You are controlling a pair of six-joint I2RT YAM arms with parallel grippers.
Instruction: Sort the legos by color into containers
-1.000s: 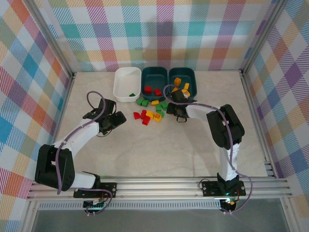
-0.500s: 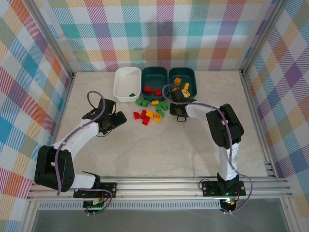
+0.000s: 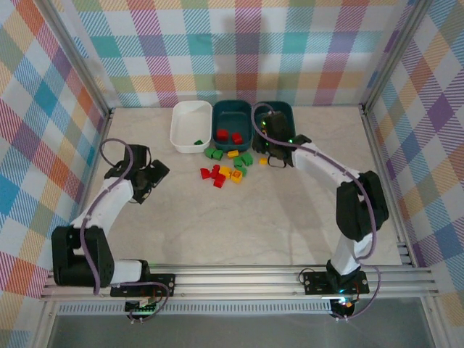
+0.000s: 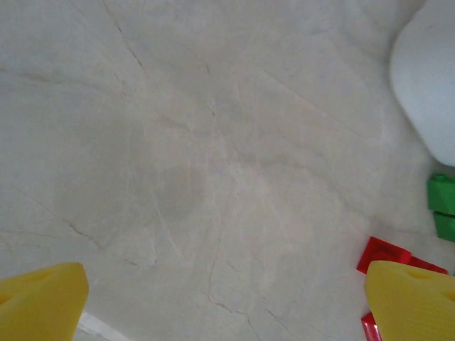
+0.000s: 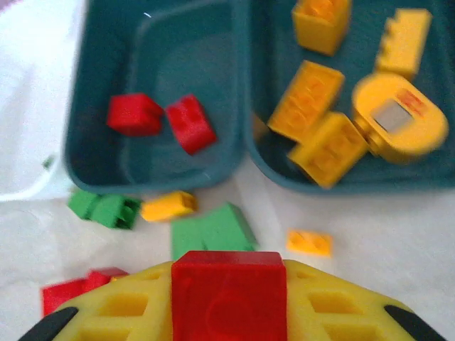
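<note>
Right wrist view: right pincer (image 5: 229, 316), newly clamped on a red brick (image 5: 229, 280) and lifted off the bench (image 5: 398, 241), faces the red-stocked teal tub (image 5: 178, 64) ahead-left, so a drop looks next; left pincer (image 4: 226, 305), withdrawn, gapes empty.

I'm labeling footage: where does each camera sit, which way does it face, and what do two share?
Top external: above and behind the bases, looking down on the table; left arm and right arm show.
Left wrist: on that wrist, facing the table; open left pincer at the bottom corners.
Right wrist: on that wrist, facing middle teal tub and right teal tub; right pincer grips a red lego.
Shared: top and right wrist both show two red legos.
</note>
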